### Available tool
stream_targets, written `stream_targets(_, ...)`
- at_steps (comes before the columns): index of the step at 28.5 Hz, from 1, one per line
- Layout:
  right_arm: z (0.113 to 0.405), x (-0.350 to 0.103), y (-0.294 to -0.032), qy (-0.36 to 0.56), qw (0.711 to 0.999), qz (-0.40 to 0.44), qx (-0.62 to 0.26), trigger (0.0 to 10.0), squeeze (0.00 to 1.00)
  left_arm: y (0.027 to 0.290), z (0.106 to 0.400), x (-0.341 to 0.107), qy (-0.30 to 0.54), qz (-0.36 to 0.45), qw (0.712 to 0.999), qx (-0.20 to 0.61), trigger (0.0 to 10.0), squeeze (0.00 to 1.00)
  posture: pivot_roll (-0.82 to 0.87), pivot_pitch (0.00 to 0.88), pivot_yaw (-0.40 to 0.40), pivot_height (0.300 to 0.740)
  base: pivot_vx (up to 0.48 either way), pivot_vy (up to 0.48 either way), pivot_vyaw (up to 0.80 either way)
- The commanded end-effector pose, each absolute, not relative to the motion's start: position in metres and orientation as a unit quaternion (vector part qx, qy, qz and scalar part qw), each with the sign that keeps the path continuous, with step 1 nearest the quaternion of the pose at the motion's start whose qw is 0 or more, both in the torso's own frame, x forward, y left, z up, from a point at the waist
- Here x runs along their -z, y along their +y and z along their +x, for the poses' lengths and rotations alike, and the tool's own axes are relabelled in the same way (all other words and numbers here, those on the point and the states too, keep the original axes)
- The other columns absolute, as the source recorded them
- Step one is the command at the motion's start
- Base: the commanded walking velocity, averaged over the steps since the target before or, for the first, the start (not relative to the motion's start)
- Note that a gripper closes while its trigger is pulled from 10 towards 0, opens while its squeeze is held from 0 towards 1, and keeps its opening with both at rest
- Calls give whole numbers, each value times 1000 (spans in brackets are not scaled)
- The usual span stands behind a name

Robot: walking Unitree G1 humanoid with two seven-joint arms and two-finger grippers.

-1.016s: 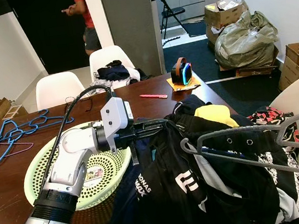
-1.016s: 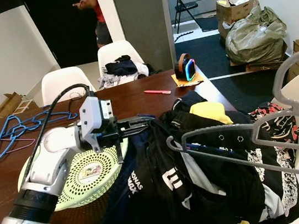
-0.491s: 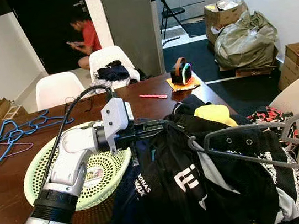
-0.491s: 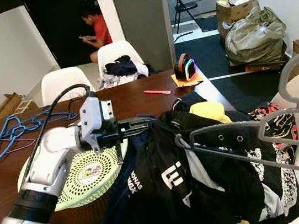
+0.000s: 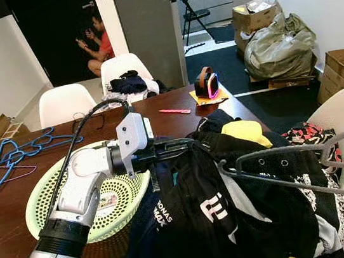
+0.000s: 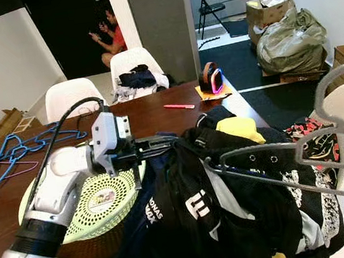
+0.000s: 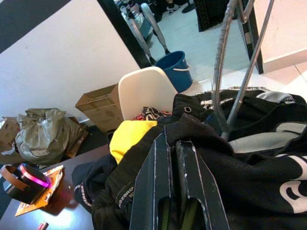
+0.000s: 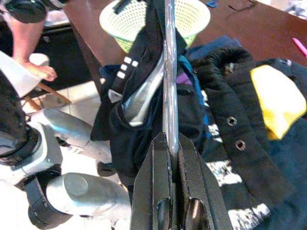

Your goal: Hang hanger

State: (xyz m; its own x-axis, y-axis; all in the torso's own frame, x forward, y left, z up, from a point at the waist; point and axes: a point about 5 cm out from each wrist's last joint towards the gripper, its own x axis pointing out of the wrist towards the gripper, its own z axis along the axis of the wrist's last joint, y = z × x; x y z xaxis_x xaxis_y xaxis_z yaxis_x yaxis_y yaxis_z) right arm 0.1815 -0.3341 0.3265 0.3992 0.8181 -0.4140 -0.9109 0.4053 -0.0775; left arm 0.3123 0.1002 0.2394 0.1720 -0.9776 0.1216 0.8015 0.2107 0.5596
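A grey metal hanger hangs in the air over the table's right end, its left arm just over a black garment with white lettering. My left gripper is shut on the garment's collar edge and holds it up beside the green basket. In the left wrist view the black fingers pinch black fabric, and the hanger's wires rise just beyond. My right gripper is shut on the hanger's bar. The garment drapes over the table's near edge.
Blue hangers lie at the far left of the brown table, with a pink marker and a glowing speaker farther back. White chairs stand behind and at the right. A person crouches in the doorway.
The hanger's left end has slid a little to the right over the garment. The person in the doorway went from standing to crouching. My left arm stays put.
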Motion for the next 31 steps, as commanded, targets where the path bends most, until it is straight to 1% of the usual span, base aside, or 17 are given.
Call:
stream_targets(1,182,-329,-325,142,815,-145,-543,10000,0,101,311,-236,-228,191,740,603,10000,0,-158,0,72,740,0,0,0)
stream_targets(5,183,-330,-322,132,812,-140,-550,10000,0,100,311,-236,-228,191,741,603,10000,0,-159,0,73,740,0,0,0)
stream_targets(6,183,-330,-317,123,808,-134,-560,10000,0,100,312,-236,-228,192,741,601,10000,0,-159,0,74,740,0,0,0)
stream_targets(9,183,-330,-317,123,808,-134,-560,10000,0,100,312,-236,-228,192,741,601,10000,0,-159,0,74,740,0,0,0)
stream_targets(10,183,-326,-310,118,802,-128,-572,10000,0,100,313,-236,-228,197,744,597,10000,0,-159,0,74,740,0,0,0)
stream_targets(13,183,-326,-310,118,802,-128,-572,10000,0,100,313,-236,-228,197,744,597,10000,0,-159,0,74,740,0,0,0)
stream_targets(15,188,-314,-297,104,796,-116,-585,10000,0,99,316,-238,-231,205,747,588,10000,0,-157,0,75,740,0,0,0)
stream_targets(16,188,-314,-297,104,796,-116,-585,10000,0,99,316,-238,-231,205,747,588,10000,0,-157,0,75,740,0,0,0)
stream_targets(18,200,-302,-285,91,813,-123,-562,10000,0,95,315,-240,-239,202,746,588,10000,0,-153,0,75,740,0,0,0)
stream_targets(20,200,-302,-285,91,813,-123,-562,10000,0,95,315,-240,-239,202,746,588,10000,0,-153,0,75,740,0,0,0)
stream_targets(22,213,-289,-271,88,835,-144,-524,10000,0,89,313,-241,-245,195,743,591,10000,0,-154,0,75,740,0,0,0)
stream_targets(23,213,-289,-271,88,835,-144,-524,10000,0,89,313,-241,-245,195,743,591,10000,0,-154,0,75,740,0,0,0)
stream_targets(24,217,-283,-264,91,841,-151,-511,10000,0,87,312,-241,-247,191,741,594,10000,0,-153,0,76,740,0,0,0)
stream_targets(29,220,-276,-256,101,851,-155,-491,10000,0,85,311,-241,-248,188,739,597,10000,0,-152,0,74,740,0,0,0)
stream_targets(31,222,-272,-257,117,863,-162,-463,10000,0,86,311,-241,-246,191,739,597,10000,0,-150,0,72,740,0,0,0)
